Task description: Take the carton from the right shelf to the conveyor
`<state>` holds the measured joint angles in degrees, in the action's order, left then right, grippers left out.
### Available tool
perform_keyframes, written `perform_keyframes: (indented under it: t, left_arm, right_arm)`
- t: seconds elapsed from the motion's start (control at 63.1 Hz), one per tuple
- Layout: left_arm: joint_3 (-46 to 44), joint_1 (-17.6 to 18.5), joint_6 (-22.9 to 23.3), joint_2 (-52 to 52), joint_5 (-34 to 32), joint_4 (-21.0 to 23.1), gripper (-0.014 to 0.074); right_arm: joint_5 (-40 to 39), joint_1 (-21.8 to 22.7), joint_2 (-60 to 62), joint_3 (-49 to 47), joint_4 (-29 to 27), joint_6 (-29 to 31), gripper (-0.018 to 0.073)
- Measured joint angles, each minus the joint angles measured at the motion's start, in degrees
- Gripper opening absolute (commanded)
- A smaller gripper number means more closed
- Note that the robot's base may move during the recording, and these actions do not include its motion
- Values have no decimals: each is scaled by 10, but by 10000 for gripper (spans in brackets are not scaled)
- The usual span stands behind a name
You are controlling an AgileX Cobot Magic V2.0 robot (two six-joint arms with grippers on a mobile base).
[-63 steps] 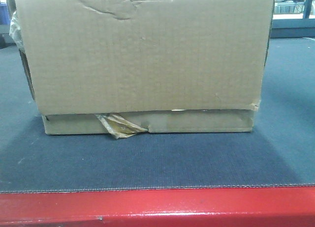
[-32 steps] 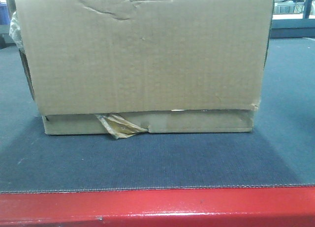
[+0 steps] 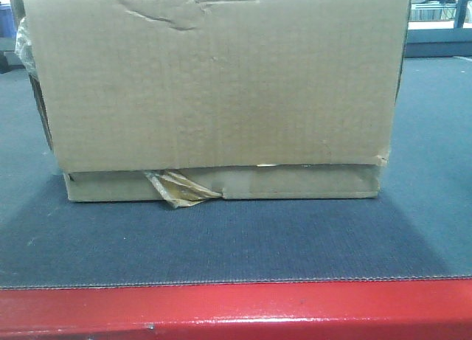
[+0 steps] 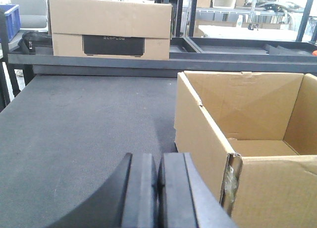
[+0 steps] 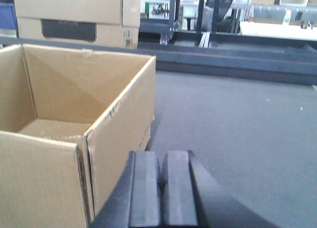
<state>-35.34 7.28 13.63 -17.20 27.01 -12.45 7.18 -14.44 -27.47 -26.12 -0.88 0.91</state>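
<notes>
Carton: we are seeing the carton [image 3: 214, 82] sitting flat on the grey tabletop [image 3: 236, 244], with its open top facing up. As far as the wrist views are reaching, nothing is lying inside it.
Left jaws: they are hanging just outside the carton's near corner on the left arm's side, pressed together and gripping nothing.
Right jaws: they are hanging just outside the carton's opposite near corner, likewise pressed together and empty, so the carton is lying between the two arms.
In front of the carton: a red rail [image 3: 236, 310] is running along the tabletop edge.
Beyond the carton: a second box [image 4: 110, 27] with a dark label is resting on a rack, well apart.
Stage: we are judging the grey surface to be belt-like, but we cannot tell whether it is the shelf or the conveyor.
Handling: we are expecting a light load, since the carton is looking empty. The walls are plain corrugated board, creased near the top, and are likely to be buckling under a hard pinch.
Weak spot: torn tape [image 3: 181, 186] is hanging from the bottom flap, so the base may be sagging when lifted.
Hold: we are favouring opened jaws over the two end walls' rims near the corners, where the board is stiffest.
</notes>
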Motion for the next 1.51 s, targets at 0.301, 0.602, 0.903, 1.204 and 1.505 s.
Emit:
perform_keyframes:
  t: [0.301, 0.602, 0.903, 1.204, 1.505]
  left_arm:
    - [0, 0, 0, 0, 0, 0, 1]
    - [0, 0, 0, 0, 0, 0, 1]
    - [0, 0, 0, 0, 0, 5, 1]
    - [17, -14, -24, 24, -2, 54, 1]
    - [159, -154, -83, 151, -74, 134, 1]
  right_arm:
    - [-3, 0, 1, 0, 1, -1, -69]
    - [-3, 0, 1, 0, 1, -1, -69]
    - [-3, 0, 1, 0, 1, -1, -69]
    - [-3, 0, 1, 0, 1, -1, -69]
    - [-3, 0, 1, 0, 2, -1, -69]
